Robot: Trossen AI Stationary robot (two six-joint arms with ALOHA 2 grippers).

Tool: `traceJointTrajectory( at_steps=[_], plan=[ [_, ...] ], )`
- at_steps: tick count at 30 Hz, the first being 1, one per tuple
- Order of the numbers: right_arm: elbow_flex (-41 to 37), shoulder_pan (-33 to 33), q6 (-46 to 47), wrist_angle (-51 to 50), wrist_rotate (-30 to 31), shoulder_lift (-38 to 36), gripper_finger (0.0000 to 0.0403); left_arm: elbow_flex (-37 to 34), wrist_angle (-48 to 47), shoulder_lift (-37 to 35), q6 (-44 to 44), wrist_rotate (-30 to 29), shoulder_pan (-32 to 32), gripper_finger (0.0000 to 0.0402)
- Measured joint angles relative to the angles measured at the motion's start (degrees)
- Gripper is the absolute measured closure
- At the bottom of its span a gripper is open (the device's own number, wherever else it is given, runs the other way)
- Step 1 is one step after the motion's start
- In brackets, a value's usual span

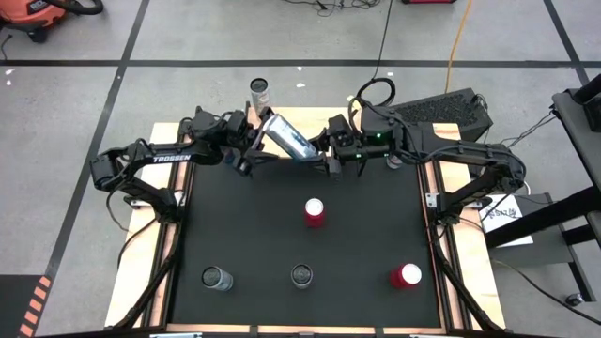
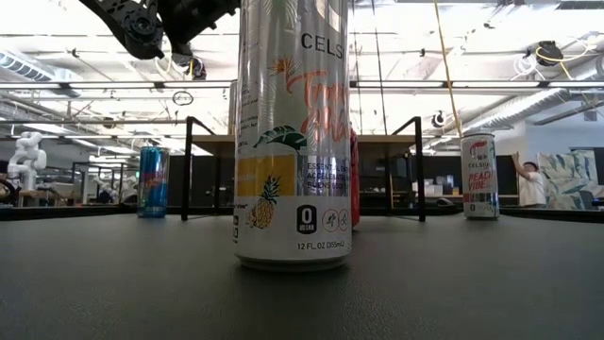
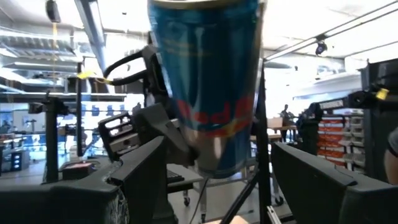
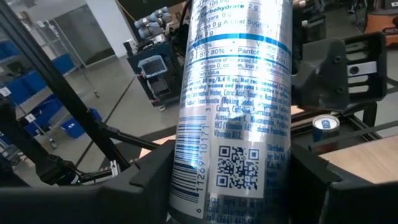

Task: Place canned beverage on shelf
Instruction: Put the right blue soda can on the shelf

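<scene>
High view: left pincer (image 1: 252, 150) is open, right pincer (image 1: 319, 153) clamps one blue-and-silver can (image 1: 287, 138), held tilted in air between them above far edge of black mat (image 1: 244, 235). Another can (image 1: 260, 92) stands upright beyond the mat. Shelf (image 2: 302, 142) visible in low view behind the near white can (image 2: 293, 132), at far end of desk.
</scene>
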Motion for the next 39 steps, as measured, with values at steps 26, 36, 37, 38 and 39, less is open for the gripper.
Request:
traceJointTrajectory(
  at_steps=[26,36,37,38,39],
  plan=[
    [0.0,0.0,-0.4,0.8,-1.6,0.0,0.0195,0.0,-1.1,0.0,-0.1,1.8,0.4,0.0107],
    [0.0,0.0,-0.4,1.1,-1.5,0.0,0.0195,0.0,-2.2,0.0,-0.1,1.4,0.4,0.0107],
    [0.0,0.0,-0.4,1.1,-1.5,0.0,0.0195,0.0,-2.5,0.0,-0.1,1.3,0.4,0.0107],
    [0.0,0.0,-0.4,1.1,-1.5,0.0,0.0195,0.0,-3.3,0.0,-0.1,1.1,0.4,0.0107],
    [0.0,0.0,-0.4,1.1,-1.5,0.0,0.0195,0.0,-4.0,0.0,-0.1,0.8,0.4,0.0107]
  ],
)
